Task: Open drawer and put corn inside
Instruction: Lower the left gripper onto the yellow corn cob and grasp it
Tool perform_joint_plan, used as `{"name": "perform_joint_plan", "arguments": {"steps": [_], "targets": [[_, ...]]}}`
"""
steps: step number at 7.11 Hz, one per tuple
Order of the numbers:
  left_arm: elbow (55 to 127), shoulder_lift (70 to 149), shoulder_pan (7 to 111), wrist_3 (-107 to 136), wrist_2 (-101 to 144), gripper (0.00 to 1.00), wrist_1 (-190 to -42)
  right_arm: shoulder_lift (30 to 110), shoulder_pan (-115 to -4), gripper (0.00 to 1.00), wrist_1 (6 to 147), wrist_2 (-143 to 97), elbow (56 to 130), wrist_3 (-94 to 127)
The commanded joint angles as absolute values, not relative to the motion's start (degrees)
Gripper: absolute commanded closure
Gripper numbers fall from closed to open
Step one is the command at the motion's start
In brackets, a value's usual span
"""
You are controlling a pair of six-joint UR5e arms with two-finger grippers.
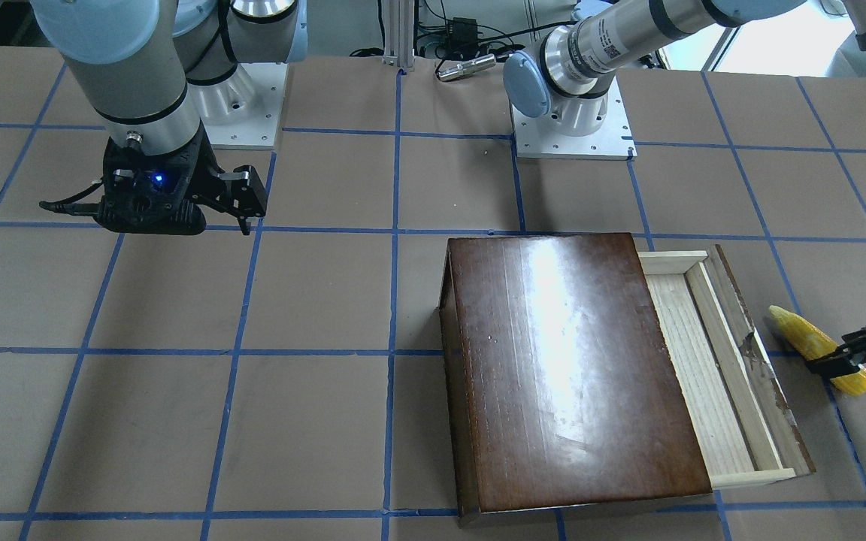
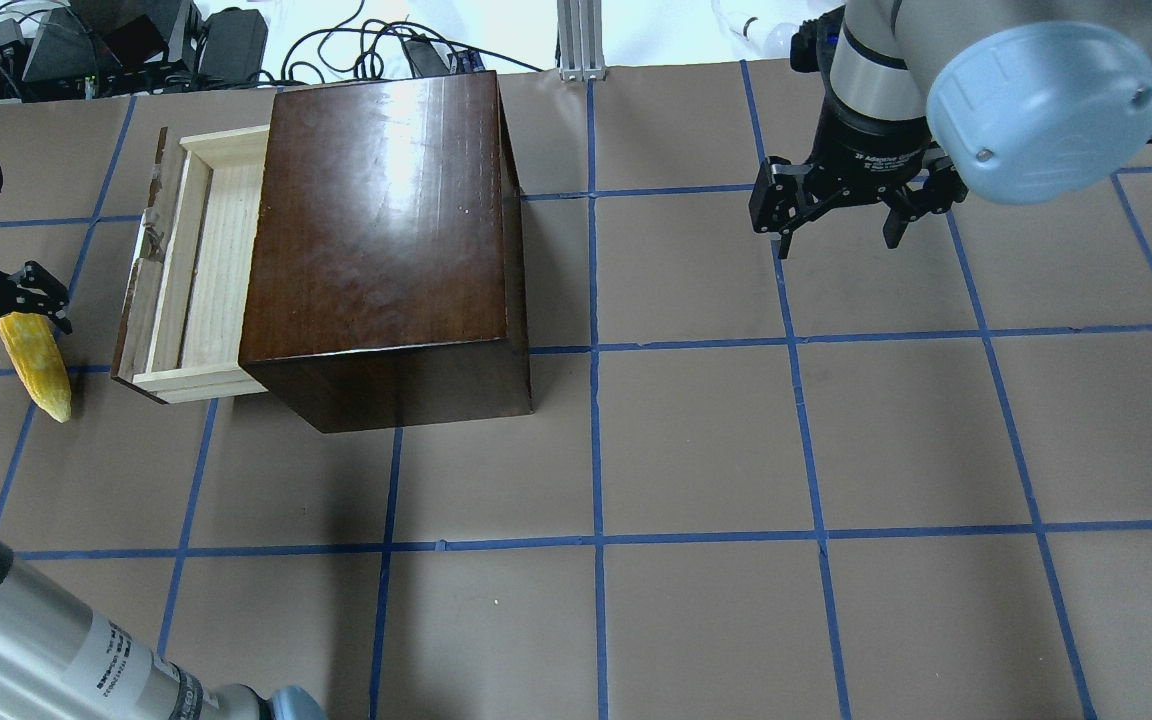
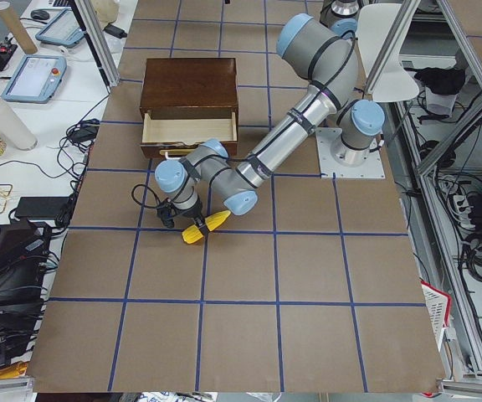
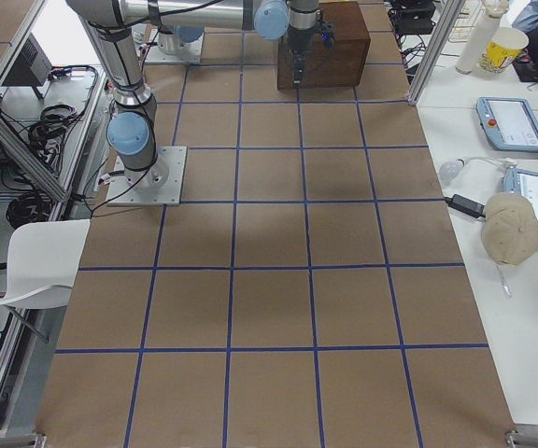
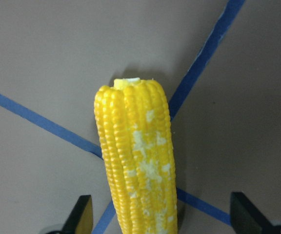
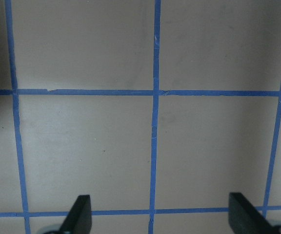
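The left gripper sits over the corn, on the drawer side of the box, past the drawer front. Its fingers are spread wide, 1 each side of the cob w/ a gap on both sides, so nothing is gripped yet. The corn lies flat on the table, at a clear slant to the drawer front, near it but apart. The drawer is pulled partway out of the box.

The step in hand looks like the grasp. The fingers should close square across the cob, on the thick part, not the taper. How low the fingertips sit is hard to tell, so they may need to drop first. The open strip is narrow, so the cob should be turned lengthwise along it and be lifted over the front panel.

The right gripper hangs well off the box's opposite side, fingers wide, holding nothing.
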State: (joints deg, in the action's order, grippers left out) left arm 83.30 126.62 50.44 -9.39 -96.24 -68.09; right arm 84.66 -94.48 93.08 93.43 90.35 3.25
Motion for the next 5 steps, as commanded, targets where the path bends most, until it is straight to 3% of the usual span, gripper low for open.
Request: {"name": "perform_joint_plan", "arguments": {"steps": [1, 2, 3, 5], "targets": [[82.88, 127.96, 49.75, -9.23, -96.42, 0.53, -68.03, 84.64, -94.48, 0.00, 93.16, 93.43, 90.35, 3.25], [82.79, 127.97, 49.75, -9.58, -96.33, 0.83, -68.03, 84.64, -94.48, 0.00, 93.08, 93.43, 90.35, 3.25], [82.79, 127.79, 49.75, -9.67, -96.33, 1.00, -68.20, 84.64, -94.48, 0.00, 93.08, 93.43, 90.35, 3.25], [82.71, 126.22, 49.83, -13.61, -96.15, 1.00, -68.99, 84.73, -94.48, 0.00, 93.08, 93.43, 90.35, 3.25]]}}
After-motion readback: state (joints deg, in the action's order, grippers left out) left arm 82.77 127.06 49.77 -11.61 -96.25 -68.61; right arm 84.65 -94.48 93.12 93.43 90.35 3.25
